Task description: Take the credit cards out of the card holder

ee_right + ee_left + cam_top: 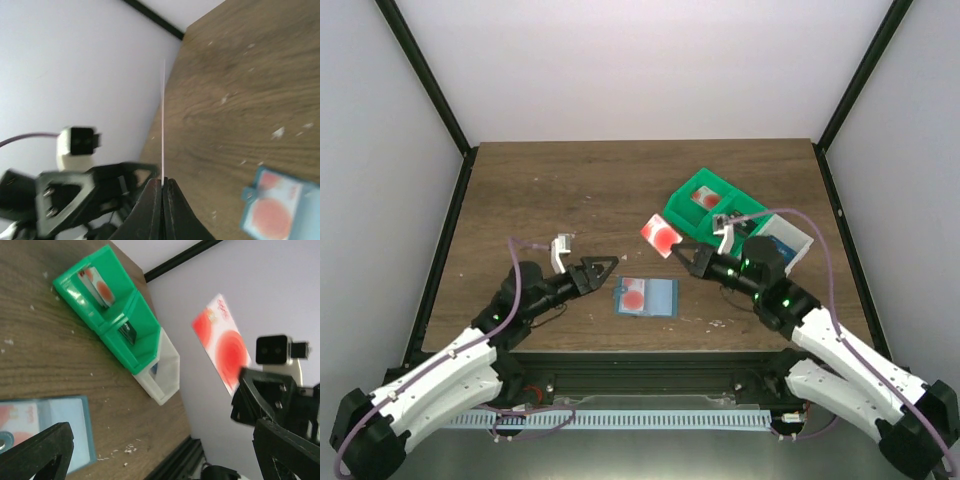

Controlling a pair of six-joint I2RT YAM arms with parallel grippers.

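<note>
Right end effector, top view: pinched on one credit card, raised above the desk between card holder and green bin.
Left end effector, top view: spread wide, empty, just left of the holder.
Left wrist view: second card stands in the green bin.
Right wrist view: held card edge-on; third card lies in the open holder.
Progress: likely partway; one card left to pull.

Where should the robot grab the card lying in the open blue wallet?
Probably its left edge, coming in low from the left: the card lies flat in the open card holder, nearest the open left gripper.
</note>
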